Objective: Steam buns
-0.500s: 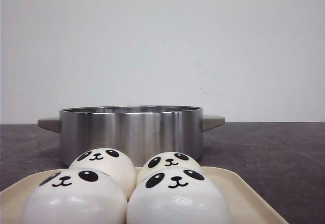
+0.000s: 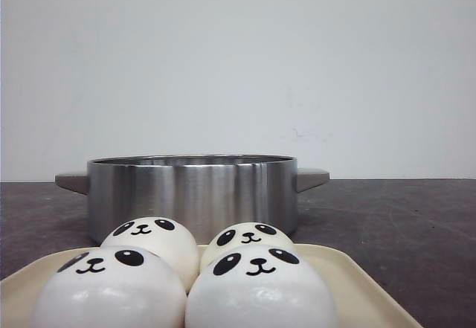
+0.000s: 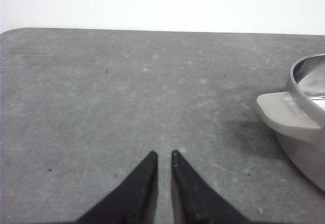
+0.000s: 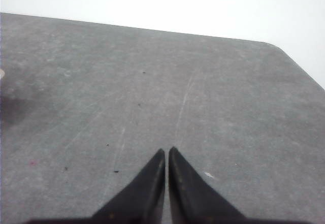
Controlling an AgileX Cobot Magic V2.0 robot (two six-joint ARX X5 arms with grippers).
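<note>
Four buns (image 2: 253, 287) sit on a cream tray (image 2: 357, 283) at the near edge of the dark grey surface (image 2: 401, 224), two in front, two behind, packed touching. Steel pot (image 2: 192, 194) with grey side handles stands just beyond the tray. Left gripper (image 3: 163, 155): fingers nearly together, narrow gap, holding nothing, over bare surface with the pot's handle (image 3: 287, 116) off to its side. Right gripper (image 4: 167, 152): fingertips practically touching, empty, over bare surface. Neither gripper shows in the front view.
</note>
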